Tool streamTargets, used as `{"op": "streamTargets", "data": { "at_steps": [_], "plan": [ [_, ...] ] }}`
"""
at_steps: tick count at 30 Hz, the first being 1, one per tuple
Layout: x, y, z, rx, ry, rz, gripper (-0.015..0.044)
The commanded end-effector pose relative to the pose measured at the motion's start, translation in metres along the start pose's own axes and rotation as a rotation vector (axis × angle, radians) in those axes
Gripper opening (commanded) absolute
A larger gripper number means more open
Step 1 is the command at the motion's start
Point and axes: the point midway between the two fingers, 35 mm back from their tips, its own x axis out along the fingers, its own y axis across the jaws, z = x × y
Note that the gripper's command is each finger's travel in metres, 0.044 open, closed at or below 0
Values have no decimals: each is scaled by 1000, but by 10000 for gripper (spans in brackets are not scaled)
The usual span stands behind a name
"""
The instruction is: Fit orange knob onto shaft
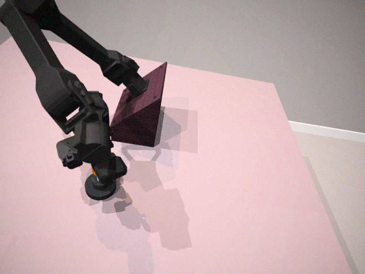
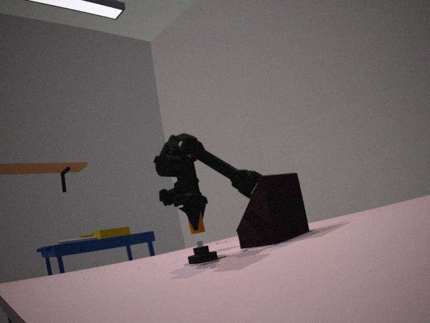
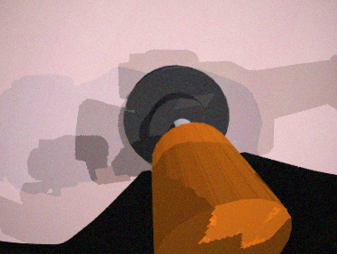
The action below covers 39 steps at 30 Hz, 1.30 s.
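The tool (image 1: pixel 101 174) (image 2: pixel 197 226), part-open, grips the orange knob (image 1: pixel 94 171) (image 2: pixel 199 227) (image 3: pixel 195 164) hole-down, apparently to keep its underside free. The knob hangs just above the silver shaft (image 1: pixel 97 178) (image 2: pixel 199 243) (image 3: pixel 182 122), whose pedestal (image 1: pixel 100 193) (image 2: pixel 202 257) (image 3: pixel 177 80) lies toward twelve o'clock in the wrist view.

- Workshop or lab by its look, which of them I cannot tell
- Dark robot arm (image 1: pixel 50 67) (image 2: pixel 216 163) on a pink bench (image 1: pixel 250 176) (image 2: pixel 312 271)
- Blue worktable (image 2: pixel 100 244), ceiling light panel (image 2: pixel 79 7), bare grey walls
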Motion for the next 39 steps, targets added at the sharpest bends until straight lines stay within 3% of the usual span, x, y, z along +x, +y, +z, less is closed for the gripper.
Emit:
{"op": "streamTargets", "data": {
  "at_steps": [1, 8, 22, 39],
  "plan": [
    [-1, -1, 1, 71, -7, 3, 0],
    [-1, -2, 5, 246, -7, 4, 0],
    [25, -1, 5, 246, -8, 3, 0],
    [21, 1, 1, 250, -7, 4, 0]
  ]
}}
